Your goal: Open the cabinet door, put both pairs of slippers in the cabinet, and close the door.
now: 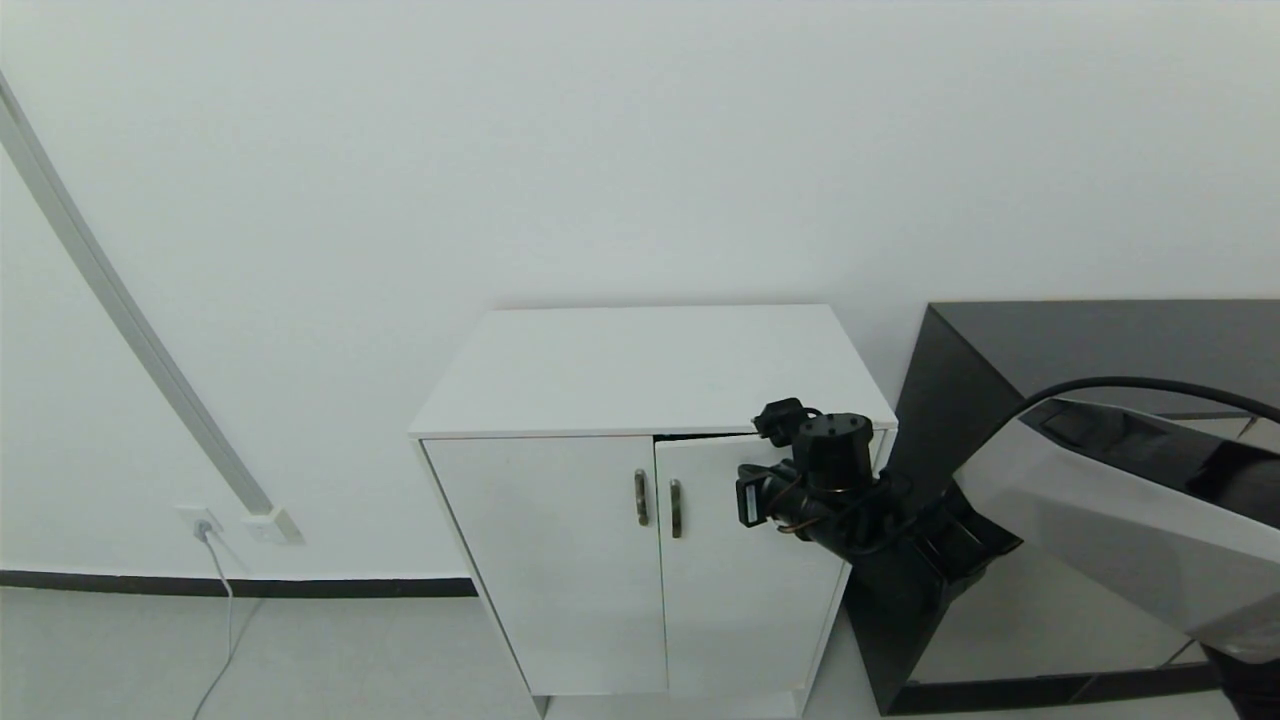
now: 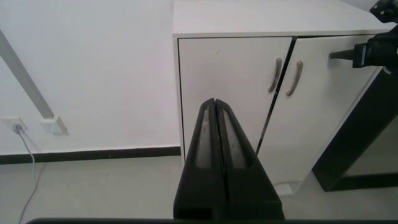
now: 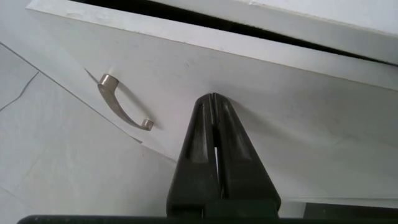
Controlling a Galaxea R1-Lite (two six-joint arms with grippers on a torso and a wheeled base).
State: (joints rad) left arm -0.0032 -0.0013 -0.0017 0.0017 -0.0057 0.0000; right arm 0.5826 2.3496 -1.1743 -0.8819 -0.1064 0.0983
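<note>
1. The left hand (image 2: 215, 102) is hanging back from the cabinet (image 1: 650, 370), low in the middle of its wrist view, with its fingers pressed together and gripping nothing.
2. The left door (image 1: 545, 560) is sitting flush. The right door (image 1: 745, 600) is standing slightly ajar, with a dark gap (image 1: 700, 437) showing along its top edge, centre-right in the head view.
3. The right hand (image 3: 214, 98) is resting its tips against the right door's face, past the handle (image 1: 675, 508). Its fingers are squeezed together too, and it's carrying nothing.
4. My read: it's looking like the door step, probably the hand nudging that door shut. I can't tell whether the slippers are inside, though.
5. If it's closing, the next move is calling for a straight push until the gap is gone. If it's opening, the hand is needing to spread and hook the handle instead.
6. Other stuff: a grey conduit (image 1: 120, 300) is running diagonally down the wall at far left, ending near a socket (image 1: 197, 520) with a cable (image 1: 228, 610) dangling from it.
7. A dark panel (image 1: 930, 420) is standing just beside the cabinet at right, so it's likely crowding a wide swing of that door.
</note>
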